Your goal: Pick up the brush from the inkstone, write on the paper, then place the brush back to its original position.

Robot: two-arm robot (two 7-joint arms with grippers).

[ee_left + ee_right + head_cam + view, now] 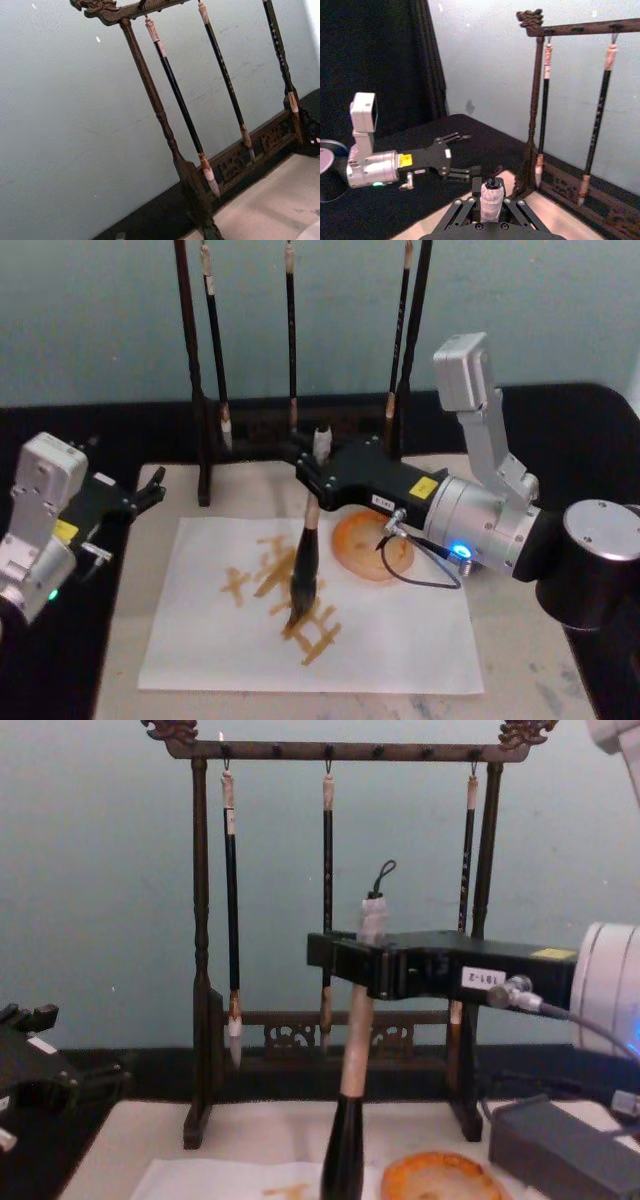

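brush (pixel 303 565), clamped near upright by right gripper (pixel 315 485), touches bristles to paper (pixel 400 640) mid-frame in head view, cord loop (pixel 385 875) topmost in chest view; left gripper (pixel 135 505) spread, left edge.

White paper (pixel 200 640), orange-marked; orange inkstone (pixel 355 540); tan-and-black brush (pixel 307 560).

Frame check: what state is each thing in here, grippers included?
brush: upright, held, bristle tip down on the paper.
right gripper: shut on the brush, over the paper.
left gripper: open, holding nothing, parked at the left.
inkstone: bare, no brush resting on it.
paper: lying flat, bearing orange strokes.
thin brushes: three, hanging on the rack.
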